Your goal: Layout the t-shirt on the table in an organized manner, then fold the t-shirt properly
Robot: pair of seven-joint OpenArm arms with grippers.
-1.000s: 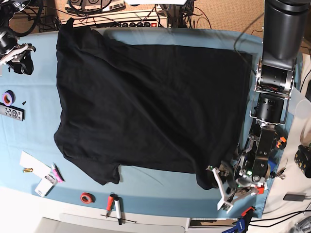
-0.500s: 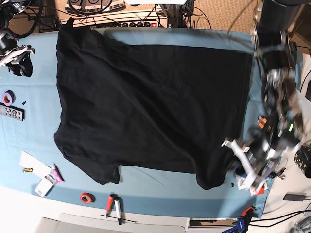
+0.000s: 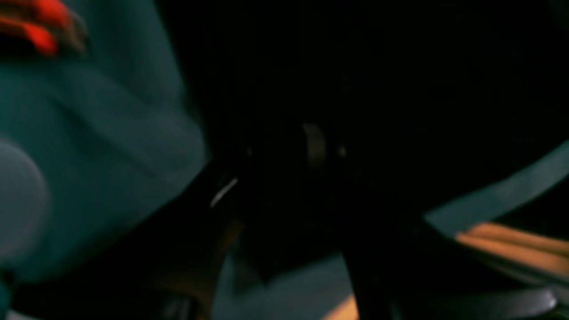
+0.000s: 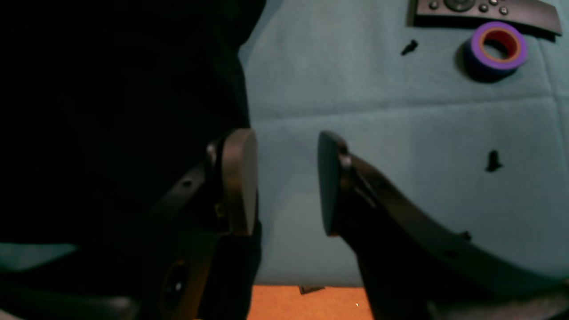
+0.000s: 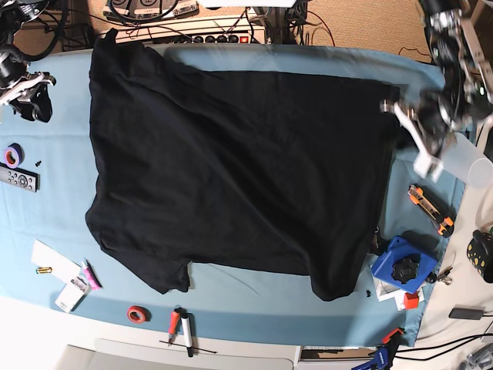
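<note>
Two open grippers flanked a spread black t-shirt

At the left of the base view, the right gripper point(image 5: 48, 96) stood wide, with nothing between its fingers; its own camera showed the shirt's edge beside one finger and pale blue cloth under the gap. Below that gripper in the base view lay a purple tape roll point(image 5: 12, 156) and a grey remote point(image 5: 19, 179). Farther below it were a pink marker point(image 5: 92, 275) and, down to the right, a red tape ring point(image 5: 138, 314).

The t-shirt point(image 5: 231, 169) lay on the table point(image 5: 246, 324) between the two grippers, dark side up, rumpled at its upper left corner and uneven along its lower edge.

At the right, the left gripper point(image 5: 412, 135) hovered at the shirt's upper right edge, its fingers parted more narrowly, with dark fabric in view between them. Whether they touched it could not be told. Below this gripper lay an orange-and-black tool point(image 5: 431, 210), and below that, a blue case point(image 5: 404, 260) just beside the shirt.
</note>
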